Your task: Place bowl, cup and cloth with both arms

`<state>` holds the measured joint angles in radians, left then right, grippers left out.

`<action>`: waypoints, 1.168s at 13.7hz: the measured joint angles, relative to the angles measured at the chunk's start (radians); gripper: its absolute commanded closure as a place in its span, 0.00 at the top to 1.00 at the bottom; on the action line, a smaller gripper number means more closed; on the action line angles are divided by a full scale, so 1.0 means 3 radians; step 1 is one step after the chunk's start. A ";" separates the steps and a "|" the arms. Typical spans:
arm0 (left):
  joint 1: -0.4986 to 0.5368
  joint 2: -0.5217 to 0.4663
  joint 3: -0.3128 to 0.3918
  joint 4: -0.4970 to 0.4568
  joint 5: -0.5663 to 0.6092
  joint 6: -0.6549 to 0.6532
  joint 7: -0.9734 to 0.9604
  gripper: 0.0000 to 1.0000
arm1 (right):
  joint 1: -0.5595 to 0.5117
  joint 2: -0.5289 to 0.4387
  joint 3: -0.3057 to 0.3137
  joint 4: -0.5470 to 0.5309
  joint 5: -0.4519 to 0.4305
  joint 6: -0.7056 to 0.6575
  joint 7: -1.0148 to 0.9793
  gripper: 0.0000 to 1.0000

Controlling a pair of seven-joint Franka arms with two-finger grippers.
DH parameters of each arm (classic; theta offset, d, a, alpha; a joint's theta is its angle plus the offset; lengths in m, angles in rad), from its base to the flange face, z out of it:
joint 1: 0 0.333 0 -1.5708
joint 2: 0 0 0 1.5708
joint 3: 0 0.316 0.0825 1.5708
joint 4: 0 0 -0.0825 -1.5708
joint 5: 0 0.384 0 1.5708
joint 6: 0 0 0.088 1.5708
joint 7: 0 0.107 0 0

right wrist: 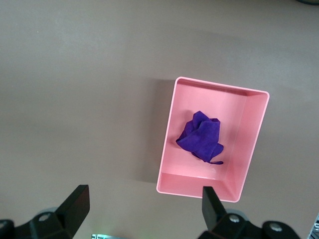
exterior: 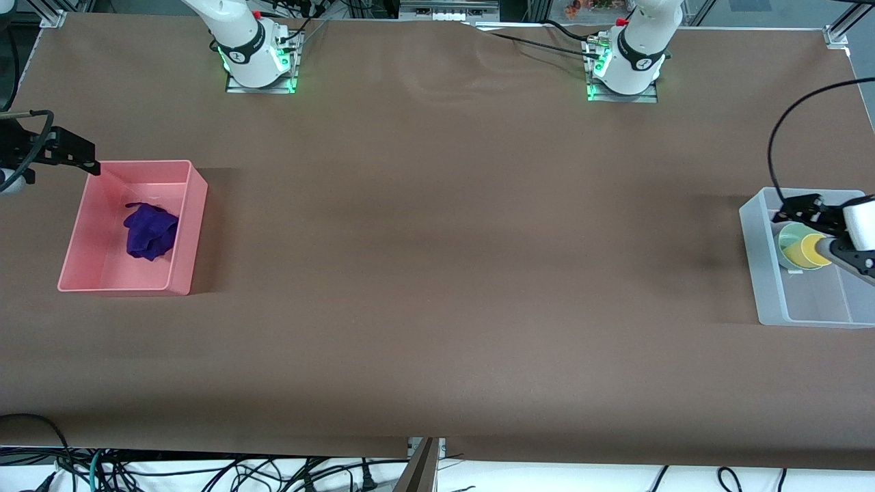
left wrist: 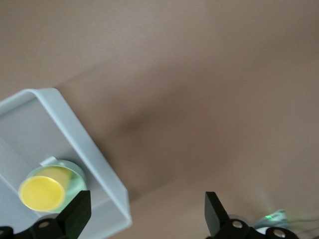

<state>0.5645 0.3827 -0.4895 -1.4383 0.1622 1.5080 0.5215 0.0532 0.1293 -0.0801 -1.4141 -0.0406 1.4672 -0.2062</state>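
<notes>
The purple cloth lies crumpled in a pink bin toward the right arm's end of the table; it also shows in the right wrist view. The yellow cup sits inside the mint-green bowl, both in a clear bin toward the left arm's end. My left gripper hovers over the clear bin, open and empty. My right gripper hovers by a corner of the pink bin, open and empty.
The brown table stretches between the two bins. The arm bases stand along the table's edge farthest from the front camera. In the left wrist view the clear bin's wall stands beside the cup.
</notes>
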 measured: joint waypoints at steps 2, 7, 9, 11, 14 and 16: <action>-0.0131 -0.0030 -0.0110 0.0115 -0.0001 -0.0188 -0.0319 1.00 | 0.0001 0.0000 0.0001 0.0000 0.0000 0.0000 0.0000 1.00; -0.1384 -0.0489 0.0844 0.0117 -0.0193 -0.0315 -0.0781 1.00 | 0.0001 0.0001 0.0001 0.0000 0.0000 0.0000 0.0000 1.00; -0.1826 -0.0725 0.1392 -0.0049 -0.0418 -0.0230 -0.0944 1.00 | 0.0000 0.0001 0.0001 0.0000 0.0000 0.0000 0.0000 1.00; -0.2050 -0.1090 0.1687 -0.0540 -0.0494 0.0164 -0.1265 1.00 | 0.0000 0.0001 0.0001 -0.0001 0.0000 0.0000 0.0000 1.00; -0.2145 -0.1534 0.1782 -0.1163 -0.0505 0.0452 -0.1580 1.00 | 0.0000 0.0001 0.0001 -0.0001 0.0000 0.0000 0.0000 1.00; -0.2161 -0.1566 0.1790 -0.1207 -0.0508 0.0482 -0.1640 1.00 | 0.0000 0.0001 0.0001 0.0000 0.0000 0.0000 0.0000 1.00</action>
<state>-0.0839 -0.0872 0.0475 -1.8004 0.0097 1.6525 0.0296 0.0532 0.1297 -0.0798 -1.4143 -0.0406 1.4671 -0.2062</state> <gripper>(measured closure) 0.000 0.000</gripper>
